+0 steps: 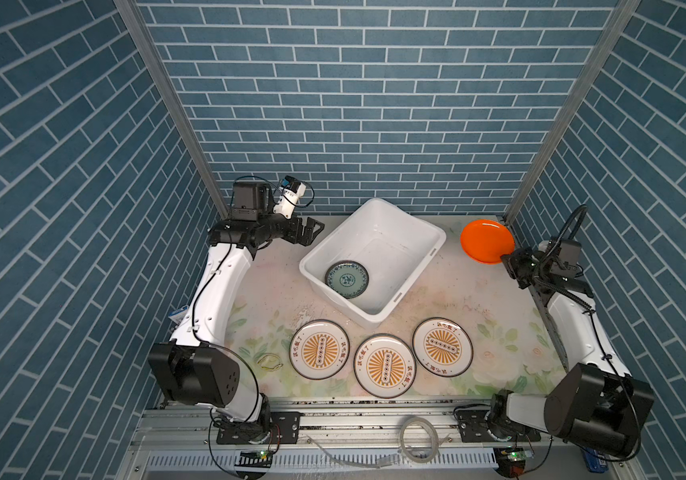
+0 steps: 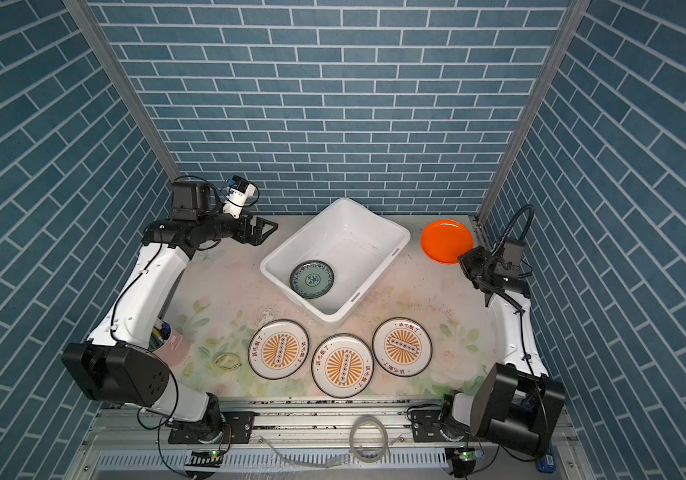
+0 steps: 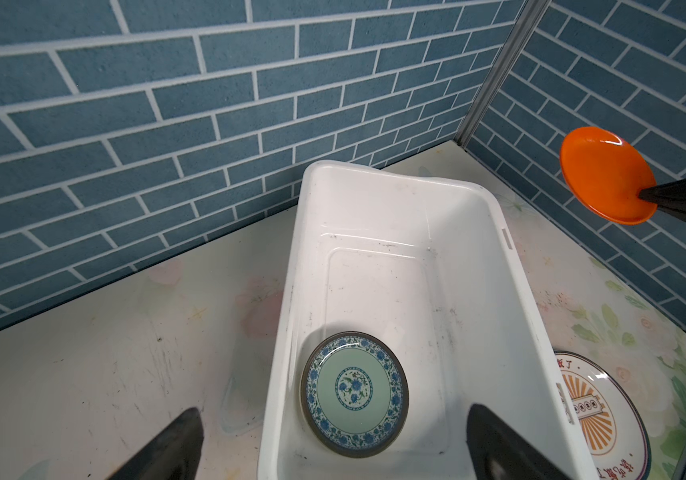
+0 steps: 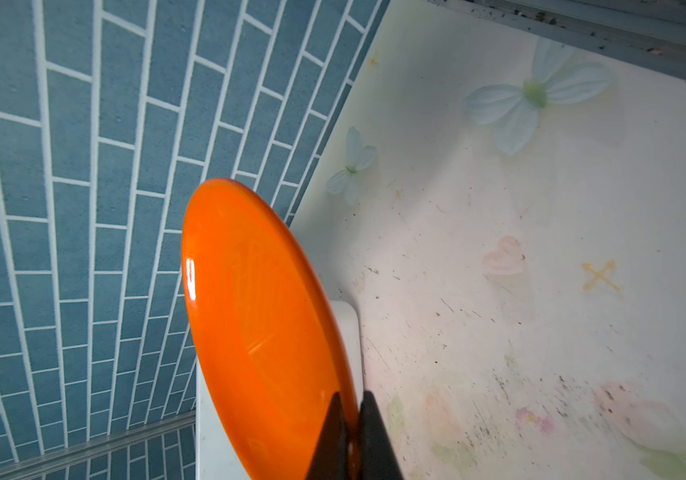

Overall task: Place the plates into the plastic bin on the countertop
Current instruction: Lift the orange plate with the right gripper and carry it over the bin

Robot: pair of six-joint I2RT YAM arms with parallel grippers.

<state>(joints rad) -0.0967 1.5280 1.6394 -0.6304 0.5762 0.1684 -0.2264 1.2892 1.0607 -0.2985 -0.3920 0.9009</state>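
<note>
A: How far along is it?

B: Early, I'd say. Only the teal-patterned plate lies inside the white plastic bin, flat on the floor near one end. The rest of the bin floor is bare.

A: And the orange plate?

B: The orange plate is up off the worktop, near the far right corner and apart from the bin. The right hand is clamped tight on its rim; the right wrist view shows the two fingers pinching the plate's edge, plate tilted on edge.

A: The left hand?

B: The left hand hangs beside the bin's far left side, jaws spread wide and holding nothing.

A: What's left?

B: Three large sunburst plates sit in a row on the worktop in front of the bin: left sunburst plate, middle sunburst plate and right sunburst plate, all untouched. So one in, one in the air, three waiting. I see no other plates in these views
</note>
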